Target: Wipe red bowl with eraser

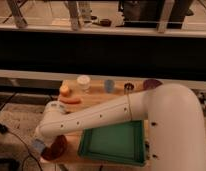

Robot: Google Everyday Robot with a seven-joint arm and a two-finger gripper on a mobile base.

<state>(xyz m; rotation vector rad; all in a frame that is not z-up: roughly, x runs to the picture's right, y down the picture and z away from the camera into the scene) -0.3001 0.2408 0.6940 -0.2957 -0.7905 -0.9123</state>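
Observation:
The red bowl (57, 148) sits at the front left corner of the wooden table (96, 92), largely covered by my arm. My gripper (40, 145) is at the bowl's left rim, low over it. It is shut on the eraser (38, 146), a small pale-blue block that shows at the gripper's tip, at or just above the bowl's left edge. The white arm reaches in from the right across the table's front.
A green tray (113, 142) lies right of the bowl. At the back stand a white jar (83, 81), a light-blue cup (109, 85), a dark object (128, 87) and a purple bowl (152, 84). An orange fruit (64, 90) and a carrot-like piece (71, 100) lie back left.

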